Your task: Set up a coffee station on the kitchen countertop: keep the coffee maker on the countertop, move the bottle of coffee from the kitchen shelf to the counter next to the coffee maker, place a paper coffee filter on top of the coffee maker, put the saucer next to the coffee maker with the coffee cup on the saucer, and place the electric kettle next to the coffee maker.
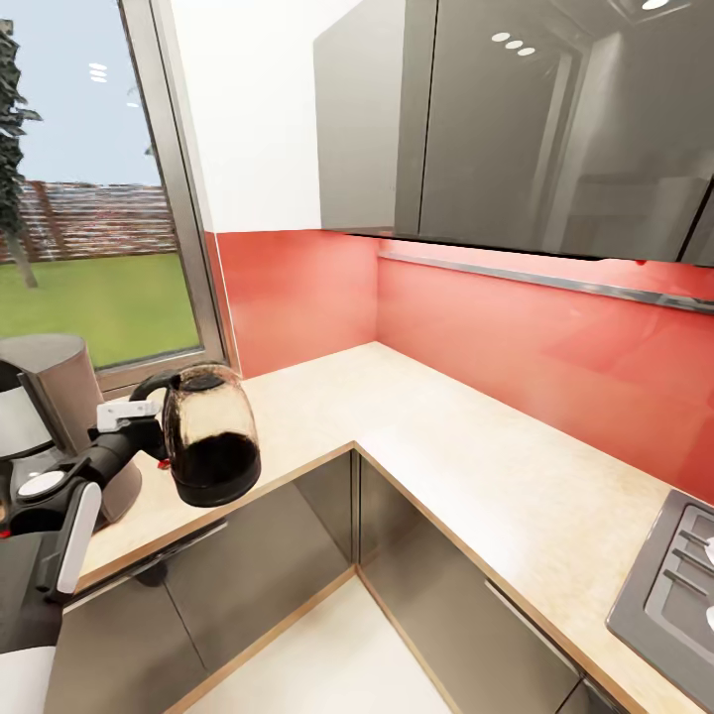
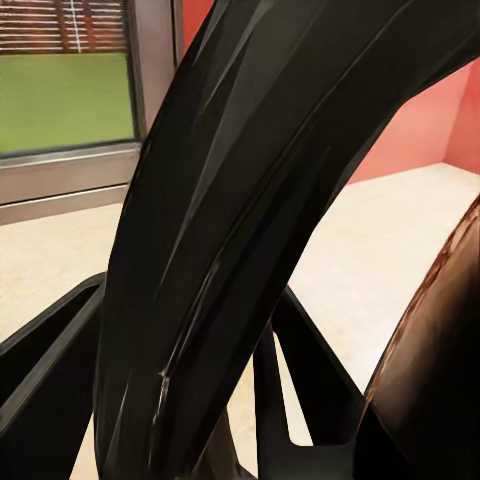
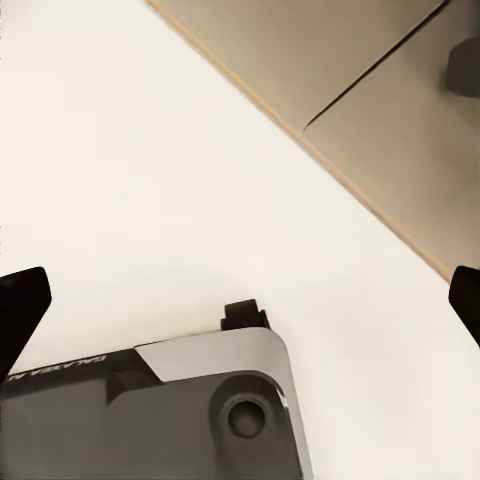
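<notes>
left pincer (image 1: 149, 412) pinched the curved black handle of the rounded, smoky-brown electric kettle (image 1: 210, 436), held above the pale wood-look tabletop (image 1: 446, 436); right pincer (image 3: 240, 300) tips spread wide.

The black-and-white left gripper (image 1: 149, 421) was closed on the black handle of the rounded dark smoky-brown see-through electric kettle (image 1: 210, 436), its fingertips hidden behind that handle. The grey-brown and silver drip coffee maker (image 1: 45, 416) was cut off by the head view's left edge. At the light wood-look countertop's (image 1: 476, 466) right end, a grey hob (image 1: 669, 595) ran off-frame.
</notes>
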Robot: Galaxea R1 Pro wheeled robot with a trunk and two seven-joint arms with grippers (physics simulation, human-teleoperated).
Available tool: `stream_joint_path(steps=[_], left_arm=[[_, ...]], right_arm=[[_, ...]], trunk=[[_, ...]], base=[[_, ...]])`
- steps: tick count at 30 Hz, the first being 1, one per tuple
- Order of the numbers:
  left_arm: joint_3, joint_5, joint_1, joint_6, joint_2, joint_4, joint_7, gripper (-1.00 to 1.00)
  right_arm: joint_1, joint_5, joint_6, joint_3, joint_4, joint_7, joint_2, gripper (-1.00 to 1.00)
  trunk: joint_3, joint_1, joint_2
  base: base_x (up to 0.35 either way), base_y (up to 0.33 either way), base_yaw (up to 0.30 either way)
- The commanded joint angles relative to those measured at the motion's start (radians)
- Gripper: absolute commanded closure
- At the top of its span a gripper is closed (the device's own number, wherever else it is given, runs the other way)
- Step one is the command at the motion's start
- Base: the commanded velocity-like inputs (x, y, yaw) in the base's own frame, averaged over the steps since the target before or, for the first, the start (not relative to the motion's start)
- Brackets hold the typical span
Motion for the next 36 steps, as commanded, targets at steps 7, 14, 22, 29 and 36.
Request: stream_joint_path(steps=[7, 14, 22, 29, 36], left_arm=[[0.003, 0.012, 0.001, 0.008, 0.001, -0.001, -0.001, 1.0], [0.003, 0.015, 0.001, 0.008, 0.0, -0.001, -0.001, 1.0], [0.0, 0.027, 0.027, -0.143, -0.019, 0.14, 0.154, 1.0], [-0.013, 0.014, 0.027, -0.249, -0.109, 0.155, 0.408, 1.0], [-0.123, -0.039, 0.027, -0.323, -0.129, 0.172, 0.504, 1.0]], right_arm=[[0.011, 0.25, 0.0, 0.046, 0.004, 0.009, -0.009, -1.0], [0.023, 0.268, 0.0, 0.046, 0.002, 0.144, 0.003, -1.0], [0.025, 0.265, 0.0, 0.042, 0.002, 0.146, 0.007, -1.0], [0.028, 0.267, 0.0, 0.042, 0.003, 0.145, 0.019, -1.0], [0.032, 0.268, 0.0, 0.042, 0.002, 0.14, 0.021, -1.0]], trunk=[[-0.002, 0.001, -0.002], [-0.002, 0.001, -0.002], [-0.002, 0.001, -0.002], [-0.004, 0.001, -0.002], [-0.008, 0.001, -0.002]], base=[[0.0, 0.0, 0.0], [0.0, 0.0, 0.0], [0.0, 0.0, 0.0], [0.0, 0.0, 0.06], [0.0, 0.0, 0.195]])
